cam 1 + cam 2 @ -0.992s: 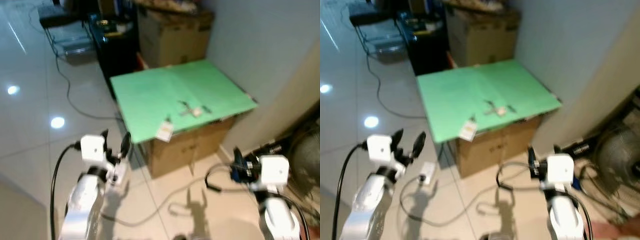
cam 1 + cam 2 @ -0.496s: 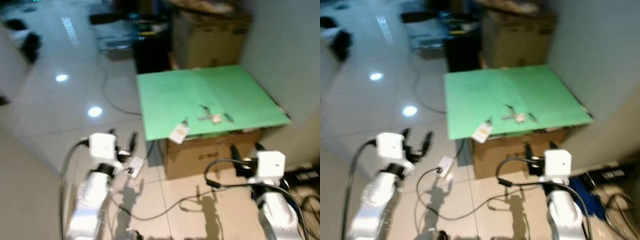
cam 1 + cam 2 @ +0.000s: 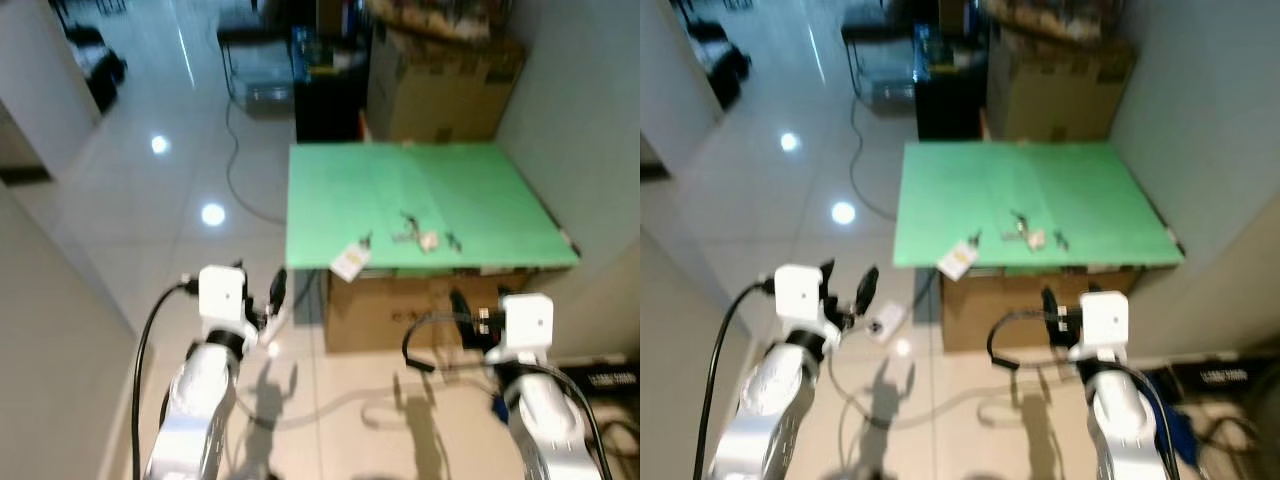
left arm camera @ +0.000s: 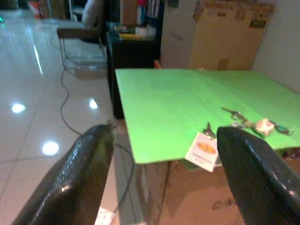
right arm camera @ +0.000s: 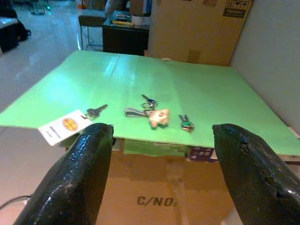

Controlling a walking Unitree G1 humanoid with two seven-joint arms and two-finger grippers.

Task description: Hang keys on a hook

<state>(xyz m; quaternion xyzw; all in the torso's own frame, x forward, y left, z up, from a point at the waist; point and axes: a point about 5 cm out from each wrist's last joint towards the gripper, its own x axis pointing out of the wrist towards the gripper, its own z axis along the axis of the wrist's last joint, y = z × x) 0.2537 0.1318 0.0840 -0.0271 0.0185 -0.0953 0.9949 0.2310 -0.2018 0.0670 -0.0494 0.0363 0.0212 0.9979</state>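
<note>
A bunch of keys with a beige charm point(image 3: 420, 237) lies on a green board point(image 3: 350, 190) that rests on a low cardboard box point(image 3: 400, 305). A key with a white tag point(image 5: 65, 125) hangs over the board's near edge. A small green-headed key point(image 5: 186, 123) lies beside the bunch. My left gripper point(image 3: 848, 282) is open, raised and to the left of the board. My right gripper point(image 5: 161, 178) is open in front of the box, higher than the board. Both hold nothing.
Behind the board stand a large cardboard box point(image 3: 440, 85) and a black cabinet point(image 3: 325, 95). A wall point(image 3: 590, 120) runs along the right. Cables point(image 3: 235, 170) and a white adapter point(image 3: 883, 320) lie on the glossy tile floor on the left.
The camera has swung, so the board now sits squarer and farther to the right. Both grippers stay open and raised in front of the box; the keys have not moved.
</note>
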